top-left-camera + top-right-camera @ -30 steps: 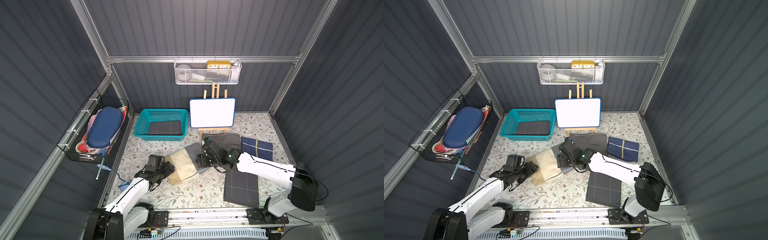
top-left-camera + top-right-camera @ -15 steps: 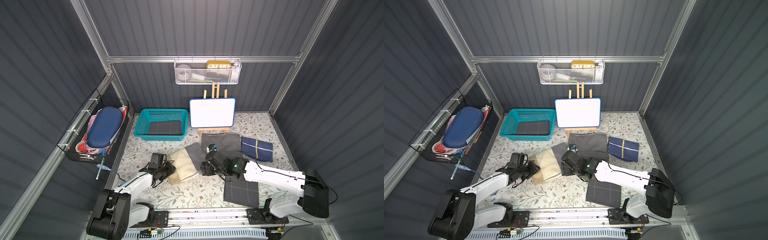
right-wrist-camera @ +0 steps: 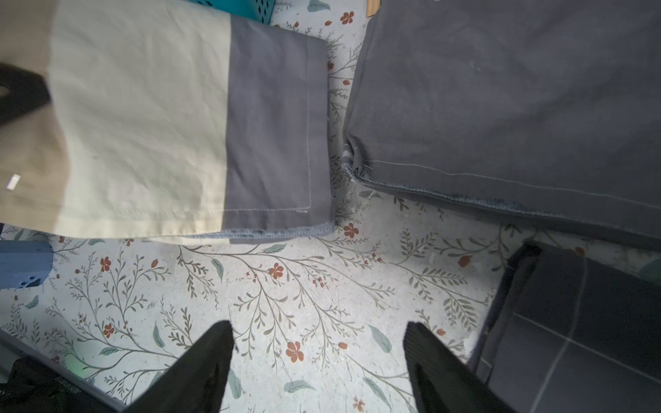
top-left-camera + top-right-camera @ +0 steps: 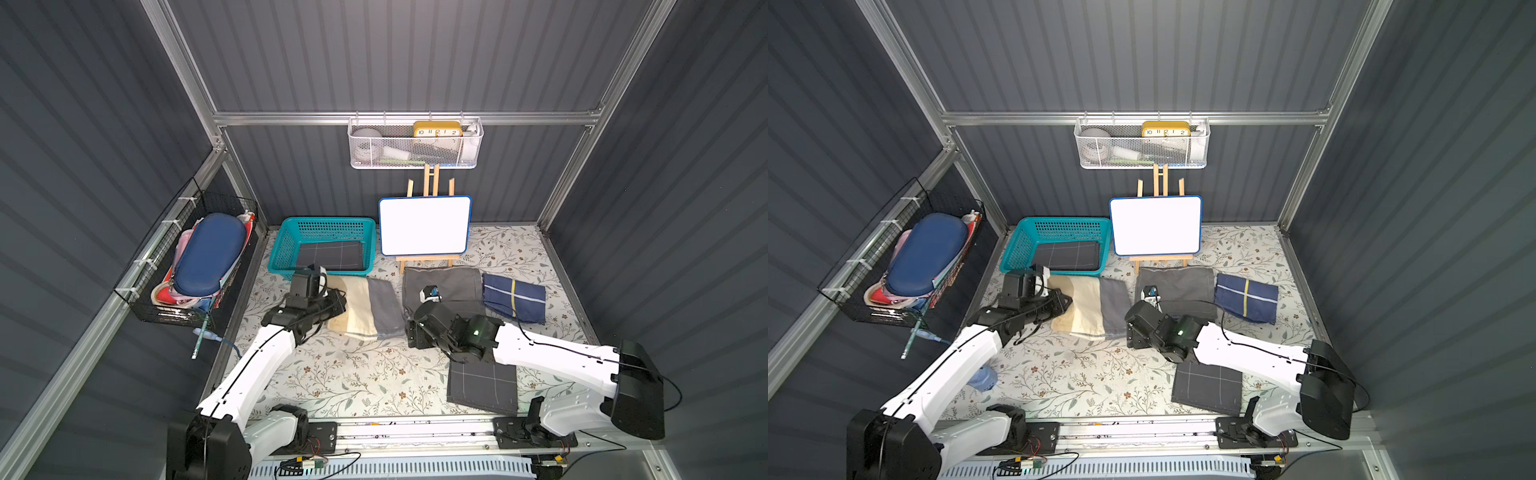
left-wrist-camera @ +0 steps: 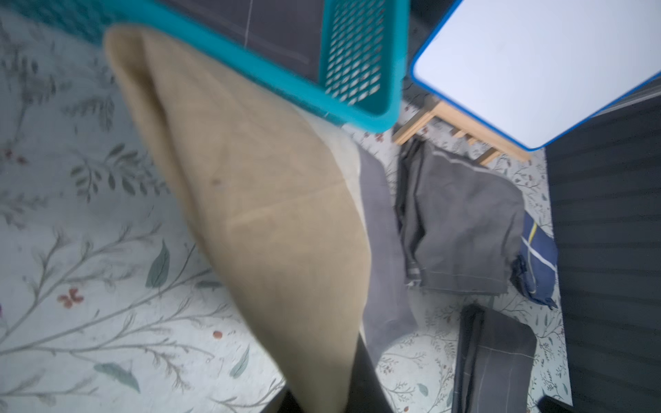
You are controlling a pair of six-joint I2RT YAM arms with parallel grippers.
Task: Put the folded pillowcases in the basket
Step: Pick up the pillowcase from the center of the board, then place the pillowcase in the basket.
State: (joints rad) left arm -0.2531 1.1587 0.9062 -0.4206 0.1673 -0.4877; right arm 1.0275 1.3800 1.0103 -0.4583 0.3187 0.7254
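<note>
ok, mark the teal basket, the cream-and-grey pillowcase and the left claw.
teal basket (image 4: 328, 220): in a top view, on its back rim.
cream-and-grey pillowcase (image 4: 365, 309): in a top view, on its cream panel.
left claw (image 4: 337, 304): in a top view, between its tips at the pillowcase's edge.

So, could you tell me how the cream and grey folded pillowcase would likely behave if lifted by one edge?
Probably floppy: in the left wrist view the pillowcase drapes and bunches toward the left gripper. Its folded layers may sag open, since only one edge is pinched. Likely light, being thin cloth.
</note>
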